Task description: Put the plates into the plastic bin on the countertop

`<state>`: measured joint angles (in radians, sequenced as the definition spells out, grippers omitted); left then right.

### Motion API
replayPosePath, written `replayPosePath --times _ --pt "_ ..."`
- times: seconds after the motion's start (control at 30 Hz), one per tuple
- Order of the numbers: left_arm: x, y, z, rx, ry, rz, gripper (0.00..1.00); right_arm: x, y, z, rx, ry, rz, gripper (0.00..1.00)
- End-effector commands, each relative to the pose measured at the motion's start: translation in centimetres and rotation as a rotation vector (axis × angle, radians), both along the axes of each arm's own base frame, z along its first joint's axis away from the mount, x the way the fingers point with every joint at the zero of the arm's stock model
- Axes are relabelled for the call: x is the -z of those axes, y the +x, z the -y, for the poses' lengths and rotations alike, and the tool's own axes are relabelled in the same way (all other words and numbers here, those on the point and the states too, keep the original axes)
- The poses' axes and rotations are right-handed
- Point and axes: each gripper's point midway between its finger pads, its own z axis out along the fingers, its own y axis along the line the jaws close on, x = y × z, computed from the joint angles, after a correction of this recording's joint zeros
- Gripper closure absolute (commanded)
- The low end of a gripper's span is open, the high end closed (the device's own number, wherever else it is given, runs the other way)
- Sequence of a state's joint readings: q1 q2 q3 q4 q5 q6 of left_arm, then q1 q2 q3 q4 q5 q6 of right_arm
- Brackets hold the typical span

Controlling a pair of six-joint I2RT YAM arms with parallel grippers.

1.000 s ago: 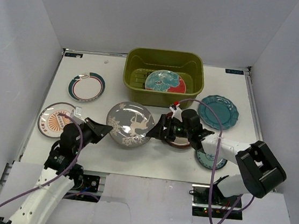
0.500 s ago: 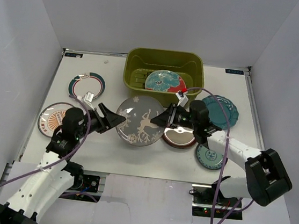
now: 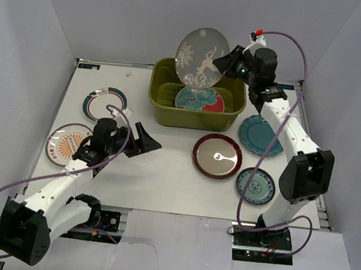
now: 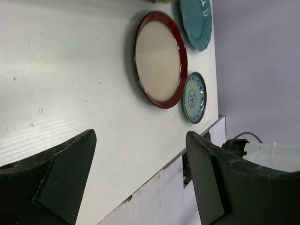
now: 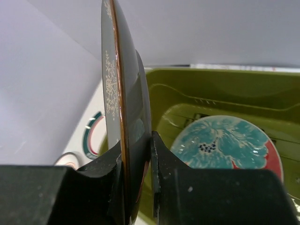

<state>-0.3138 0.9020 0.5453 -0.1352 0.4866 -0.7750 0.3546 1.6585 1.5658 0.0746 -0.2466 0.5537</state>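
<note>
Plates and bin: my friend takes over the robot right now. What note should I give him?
Right hand: shut on the rim of the grey plate, holding it upright above the bin.
Left hand: open, empty, low over the table.
Done: floral plate lies in the bin.
Left: set the grey plate in, then five more from the table: red plate in the middle, teal plate and small teal plate on the right, striped plate and orange plate on the left.

Bin (image 3: pixel 170 114) at far edge: floral plate (image 3: pixel 200 100) covers its right floor, left floor bare; grey plate (image 3: pixel 202 58) hangs over it.
</note>
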Motion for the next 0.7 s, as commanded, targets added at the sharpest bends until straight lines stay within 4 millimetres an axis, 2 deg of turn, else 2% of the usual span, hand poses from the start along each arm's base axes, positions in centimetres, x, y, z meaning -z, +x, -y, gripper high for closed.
replayPosePath --times 0.0,0.03,0.07,0.13,0.17,0.23,0.33,0.37,0.43,0.57,0.63,0.67 --pt "-0.6 -0.3 1.7 0.073 -0.044 0.025 0.12 0.3 2.4 -0.6 0.016 -0.047 0.017 0.92" --pt "-0.4 -0.1 1.9 0.076 -0.04 0.017 0.12 0.5 3.6 -0.7 0.022 -0.047 0.013 0.92" --pt "0.5 0.1 2.2 0.082 -0.03 -0.014 0.11 0.9 4.2 -0.7 0.018 -0.046 0.001 0.92" --pt "0.8 0.3 3.3 0.111 -0.022 -0.029 0.11 1.8 5.6 -0.4 0.023 -0.041 -0.028 0.92" --pt "2.1 0.1 4.2 0.138 -0.001 -0.071 0.11 2.2 5.9 -0.4 0.018 -0.037 -0.039 0.92" --pt "2.7 0.5 5.0 0.143 0.021 -0.08 0.11 3.7 6.7 -0.3 0.016 -0.032 -0.074 0.92" --pt "5.3 0.4 6.6 0.162 0.078 -0.142 0.11 6.0 7.1 -0.4 0.005 -0.042 -0.118 0.92" --pt "4.9 0.6 7.6 0.18 0.072 -0.121 0.11 7.0 7.0 -0.6 -0.008 -0.045 -0.138 0.92" --pt "6.8 0.9 8.5 0.186 0.094 -0.165 0.11 8.7 7.2 -0.6 -0.011 -0.059 -0.165 0.92" --pt "8.1 1.3 10.9 0.214 0.119 -0.184 0.11 12.4 6.9 -0.4 -0.014 -0.103 -0.241 0.91" --pt "9.3 1.5 11.6 0.218 0.147 -0.199 0.12 13.6 6.8 -0.3 -0.018 -0.121 -0.267 0.87" --pt "9.0 1.6 12.4 0.232 0.145 -0.191 0.12 14.4 6.6 -0.3 -0.028 -0.136 -0.289 0.81"
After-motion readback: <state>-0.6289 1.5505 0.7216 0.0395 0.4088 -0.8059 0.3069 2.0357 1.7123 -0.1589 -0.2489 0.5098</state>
